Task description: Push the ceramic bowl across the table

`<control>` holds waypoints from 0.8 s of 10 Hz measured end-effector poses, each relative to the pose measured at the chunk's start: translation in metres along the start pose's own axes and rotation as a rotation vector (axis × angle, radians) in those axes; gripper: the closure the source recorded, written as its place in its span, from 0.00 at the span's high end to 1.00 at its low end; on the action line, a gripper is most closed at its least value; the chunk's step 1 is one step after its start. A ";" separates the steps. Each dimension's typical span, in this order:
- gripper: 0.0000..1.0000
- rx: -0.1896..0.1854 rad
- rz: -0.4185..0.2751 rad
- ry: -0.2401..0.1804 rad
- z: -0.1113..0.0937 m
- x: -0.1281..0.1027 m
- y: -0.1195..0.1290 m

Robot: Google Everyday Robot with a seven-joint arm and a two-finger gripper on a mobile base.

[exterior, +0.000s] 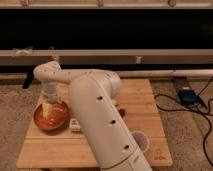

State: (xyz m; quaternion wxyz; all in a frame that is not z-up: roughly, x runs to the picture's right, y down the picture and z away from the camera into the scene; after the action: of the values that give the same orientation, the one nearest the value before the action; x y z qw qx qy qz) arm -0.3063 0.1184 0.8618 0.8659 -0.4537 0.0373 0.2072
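The orange-red ceramic bowl [50,116] sits on the left part of the light wooden table [142,97], close to its left edge. My gripper [48,106] points down from the white wrist and reaches into the bowl on its far side. The thick white arm [97,117] runs from the bottom of the view up over the middle of the table and hides much of it.
A white cup [140,142] stands near the table's front right, beside the arm. A small pale object [75,125] lies just right of the bowl. A small reddish item [121,112] shows behind the arm. A blue device [186,95] with black cables lies on the carpet at right.
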 end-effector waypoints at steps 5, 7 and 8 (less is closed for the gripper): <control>0.80 0.105 0.109 -0.029 -0.017 0.014 -0.060; 0.80 0.144 0.156 -0.035 -0.025 0.024 -0.091; 0.80 0.152 0.172 -0.032 -0.027 0.029 -0.099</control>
State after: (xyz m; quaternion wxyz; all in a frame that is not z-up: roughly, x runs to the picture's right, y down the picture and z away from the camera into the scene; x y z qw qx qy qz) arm -0.2375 0.0564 0.9154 0.8772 -0.3786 0.0781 0.2847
